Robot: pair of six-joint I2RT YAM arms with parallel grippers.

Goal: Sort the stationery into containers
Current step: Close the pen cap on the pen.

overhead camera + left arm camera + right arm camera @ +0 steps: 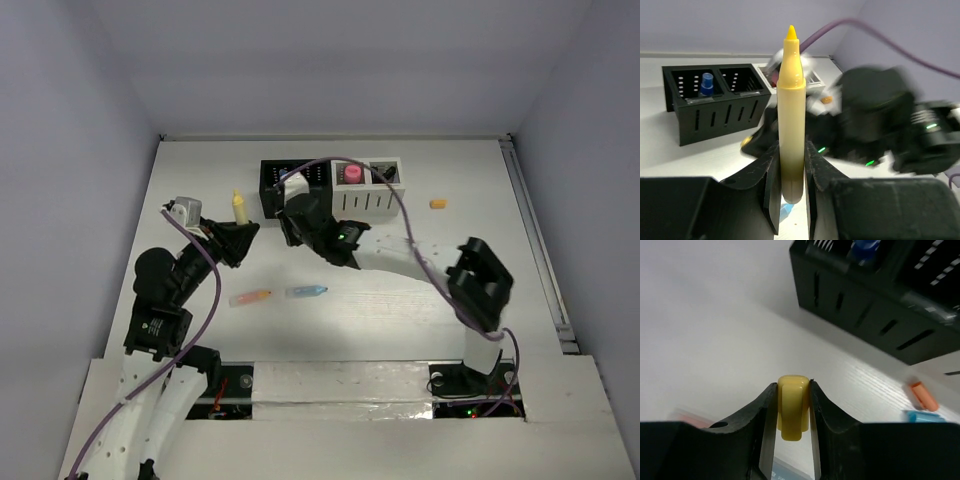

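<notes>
Left wrist view: the left gripper (pixel 792 172) is clamped on a yellow marker (pixel 791 100), its fingers (pixel 771 192) pinching the lower barrel so the marker stands upright, pointed tip away from the camera; beyond it the black containers (pixel 715 107) sit on the table (pixel 670 160), a blue item (pixel 706 84) standing in the left compartment as seen here; the right arm (pixel 875 120) is a dark blur just right of the marker.

In the right wrist view the right gripper (pixel 792 415) is closed on a stubby yellow piece (pixel 792 405), held over the table before the slotted black wall.

In the top external view the left gripper is left of the black pair and the right arm reaches just in front of it; the white containers (pixel 375 195) adjoin on the right, a pink item (pixel 352 173) in one; an orange-pink pen (pixel 250 297) and a blue pen (pixel 306 291) lie near each other, not touching, closer to the bases; an orange bit (pixel 437 203) lies right of the row.
</notes>
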